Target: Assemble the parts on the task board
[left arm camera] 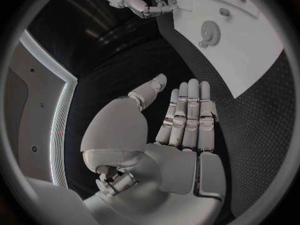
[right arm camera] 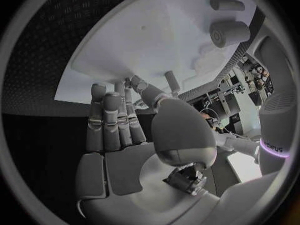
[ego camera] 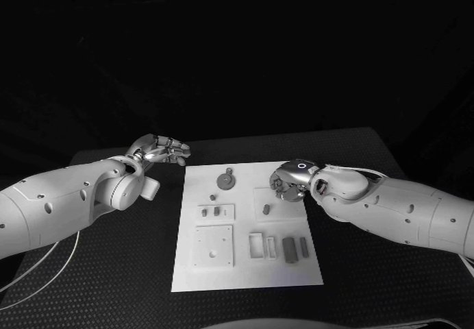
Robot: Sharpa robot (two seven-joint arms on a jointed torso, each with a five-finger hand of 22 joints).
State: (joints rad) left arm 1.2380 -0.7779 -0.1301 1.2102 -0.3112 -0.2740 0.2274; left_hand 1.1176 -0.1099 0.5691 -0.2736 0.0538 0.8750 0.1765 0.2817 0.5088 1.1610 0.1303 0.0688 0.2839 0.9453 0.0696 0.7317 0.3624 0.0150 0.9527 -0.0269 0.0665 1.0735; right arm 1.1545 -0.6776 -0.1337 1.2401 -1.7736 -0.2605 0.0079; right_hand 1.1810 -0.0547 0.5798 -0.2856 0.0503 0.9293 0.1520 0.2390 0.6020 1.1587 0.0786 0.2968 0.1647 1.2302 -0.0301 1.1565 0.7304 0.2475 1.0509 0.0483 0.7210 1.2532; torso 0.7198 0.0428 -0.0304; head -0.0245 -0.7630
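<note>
Head view: the task board (ego camera: 247, 274) lies mid-table, grey parts (ego camera: 226, 180) on it. The left hand (ego camera: 161, 150) hovers off its far left corner; the right hand (ego camera: 290, 182) hangs over its right edge.

Left wrist view: the left hand (left arm camera: 181, 120) is flat, fingers straight, empty.

Right wrist view: the right hand (right arm camera: 119, 125) is partly closed, empty, over the board (right arm camera: 144, 45).

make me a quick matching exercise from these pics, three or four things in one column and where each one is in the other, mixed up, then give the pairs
Things:
1. left hand
2. right hand
3. gear-shaped part
4. long dark part

Places (head view):
A. lying on the task board, in its near right part
B. over the black table, just off the board's far left corner
C. over the board's far right part
D. lying on the board near its far edge, between the two hands

Pairs: 1-B, 2-C, 3-D, 4-A
</note>
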